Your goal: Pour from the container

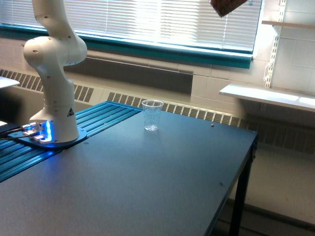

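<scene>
Only the lower part of the container point(226, 6) shows, at the very top edge of the exterior view, right of centre. It is clear, tilted and filled with dark brown granules, and it hangs high above the table. The gripper holding it is out of frame above. A smaller, tapered, speckled clear plastic cup point(152, 115) stands upright on the dark table point(147, 187), well below the container and toward the exterior view's left of it. I see nothing falling from the container.
The arm's white base point(54, 103) with blue lights stands on the table's left side beside blue ribbed rails point(106, 115). The table's edge point(246, 162) drops off on the right. A white shelf point(266, 94) is on the wall; window blinds are behind.
</scene>
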`<state>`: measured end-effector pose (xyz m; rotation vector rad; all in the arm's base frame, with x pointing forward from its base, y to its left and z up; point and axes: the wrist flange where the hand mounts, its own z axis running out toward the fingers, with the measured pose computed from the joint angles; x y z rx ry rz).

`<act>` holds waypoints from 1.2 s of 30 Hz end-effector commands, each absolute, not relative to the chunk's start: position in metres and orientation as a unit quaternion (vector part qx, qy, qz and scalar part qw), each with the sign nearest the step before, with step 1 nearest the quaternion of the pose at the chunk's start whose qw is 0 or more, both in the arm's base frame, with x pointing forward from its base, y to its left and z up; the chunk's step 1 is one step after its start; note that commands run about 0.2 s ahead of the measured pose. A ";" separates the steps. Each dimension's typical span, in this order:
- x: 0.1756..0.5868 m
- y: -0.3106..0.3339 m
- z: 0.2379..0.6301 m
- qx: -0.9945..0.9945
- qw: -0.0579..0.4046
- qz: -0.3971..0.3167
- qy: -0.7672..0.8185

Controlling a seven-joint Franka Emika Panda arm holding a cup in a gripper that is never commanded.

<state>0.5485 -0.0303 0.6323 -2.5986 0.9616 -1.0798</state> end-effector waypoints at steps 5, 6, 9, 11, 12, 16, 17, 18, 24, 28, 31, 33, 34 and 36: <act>0.550 -0.027 0.629 -0.871 0.080 -0.364 0.319; 0.550 -0.027 0.628 -0.871 0.080 -0.364 0.321; 0.550 -0.027 0.627 -0.872 0.078 -0.367 0.316; 0.548 -0.026 0.627 -0.872 0.077 -0.368 0.312; 0.548 -0.026 0.627 -0.873 0.077 -0.369 0.310; 0.543 -0.026 0.626 -0.873 0.076 -0.376 0.302; 0.541 -0.026 0.626 -0.873 0.074 -0.378 0.300; 0.539 -0.026 0.625 -0.872 0.073 -0.381 0.298; 0.522 -0.029 0.621 -0.873 0.073 -0.390 0.285; 0.506 -0.032 0.617 -0.873 0.071 -0.393 0.280; 0.493 -0.034 0.612 -0.873 0.067 -0.395 0.279; 0.484 -0.036 0.609 -0.874 0.067 -0.393 0.277; 0.479 -0.037 0.607 -0.874 0.066 -0.393 0.277; 0.470 -0.038 0.603 -0.875 0.063 -0.393 0.276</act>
